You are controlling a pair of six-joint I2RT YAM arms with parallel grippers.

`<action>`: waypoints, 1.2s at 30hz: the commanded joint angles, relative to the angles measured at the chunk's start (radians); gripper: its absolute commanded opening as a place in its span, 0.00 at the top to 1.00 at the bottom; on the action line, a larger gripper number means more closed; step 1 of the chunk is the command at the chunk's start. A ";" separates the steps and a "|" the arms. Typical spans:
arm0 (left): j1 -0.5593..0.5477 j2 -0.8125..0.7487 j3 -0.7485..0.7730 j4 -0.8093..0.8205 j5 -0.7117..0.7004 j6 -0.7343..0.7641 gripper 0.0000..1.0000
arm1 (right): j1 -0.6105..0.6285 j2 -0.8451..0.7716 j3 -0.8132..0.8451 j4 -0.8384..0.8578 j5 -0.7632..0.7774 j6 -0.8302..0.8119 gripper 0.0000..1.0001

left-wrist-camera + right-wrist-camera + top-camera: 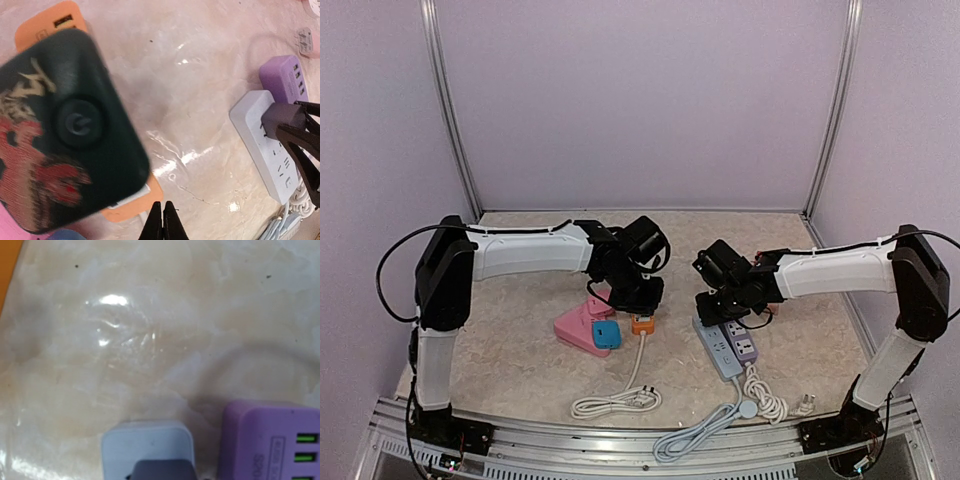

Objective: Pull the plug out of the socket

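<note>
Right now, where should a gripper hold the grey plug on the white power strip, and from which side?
Take the grey plug by its two opposite side faces, coming down from above. It stands up from the end socket of the white power strip, so its sides are exposed; the purple strip close alongside likely blocks a sideways approach.

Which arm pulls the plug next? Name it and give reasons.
Right. The right tool flanks the grey plug seated in the white power strip; the left tool is shut, by the orange strip, away from it.
</note>
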 commanded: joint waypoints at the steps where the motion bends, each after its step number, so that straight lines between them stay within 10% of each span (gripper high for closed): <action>1: -0.045 0.033 0.032 0.004 0.017 -0.016 0.97 | 0.039 -0.001 -0.005 0.027 -0.050 0.020 0.77; 36: -0.087 0.133 -0.010 0.316 0.106 -0.004 1.00 | 0.058 -0.017 -0.104 0.220 -0.240 0.193 0.92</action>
